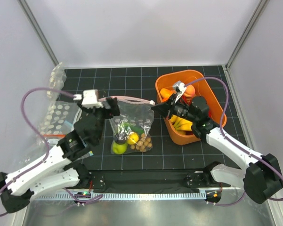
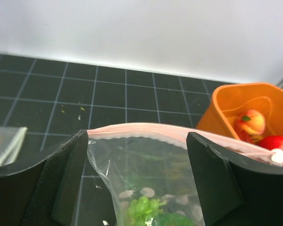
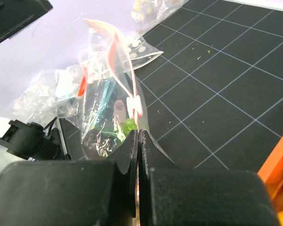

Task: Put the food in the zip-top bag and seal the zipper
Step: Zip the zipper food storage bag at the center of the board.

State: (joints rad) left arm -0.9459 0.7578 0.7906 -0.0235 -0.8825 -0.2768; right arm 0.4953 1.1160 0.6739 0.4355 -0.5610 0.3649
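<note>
I count one zip-top bag [image 1: 134, 117] at frame centre, its pink zipper [image 1: 129, 100] stretched between my two arms. Inside I make out at least six kinds of food: a green fruit [image 1: 118, 148], a yellow fruit [image 1: 131, 138], brown nuts, green grapes [image 2: 143, 207], a long green vegetable and a dark round piece. One orange tub [image 1: 179, 74], right of centre, holds a banana bunch [image 1: 181, 123], a peach [image 2: 248, 123], a red fruit [image 2: 278, 142] and others I cannot count.

My left gripper [image 2: 137, 141] stands wide, the rim running between its jaws, unclamped. My right gripper [image 3: 138, 139] is pinched tight on the zipper's end, just below the white slider [image 3: 134, 106].

At least two spare clear bags [image 1: 56, 117] lie at the left edge. The surface is a black gridded mat [image 1: 108, 80], enclosed by plain white walls [image 1: 141, 28].
</note>
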